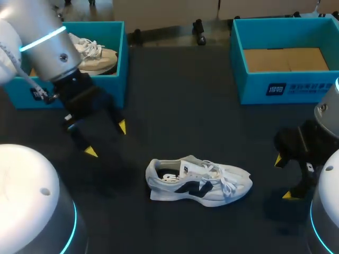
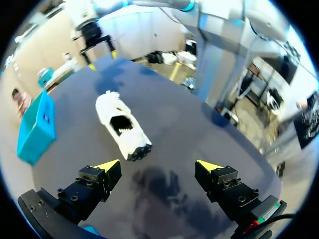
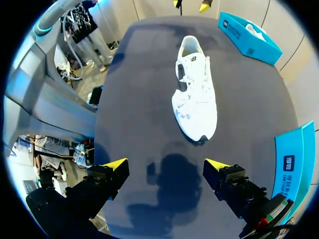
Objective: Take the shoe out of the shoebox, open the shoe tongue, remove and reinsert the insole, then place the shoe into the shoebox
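Our left claw and right claw hover released over the dark desk, flanking the white-and-navy mesh sneaker.

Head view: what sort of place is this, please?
Probably a robotics lab bench for shoe-handling trials: a dark table, two teal shoeboxes, a white sneaker, and the robot's left hand and right hand.

Robotics lab, manipulation test bench. Signs:
- two robot arms, left arm and right arm, flank dark matte table
- cyan light rings glow on arm joints
- yellow-tipped left gripper and right gripper hang over tabletop, fingers spread
- staged props: teal left shoebox and right shoebox at far corners, white shoe on table nearer arms
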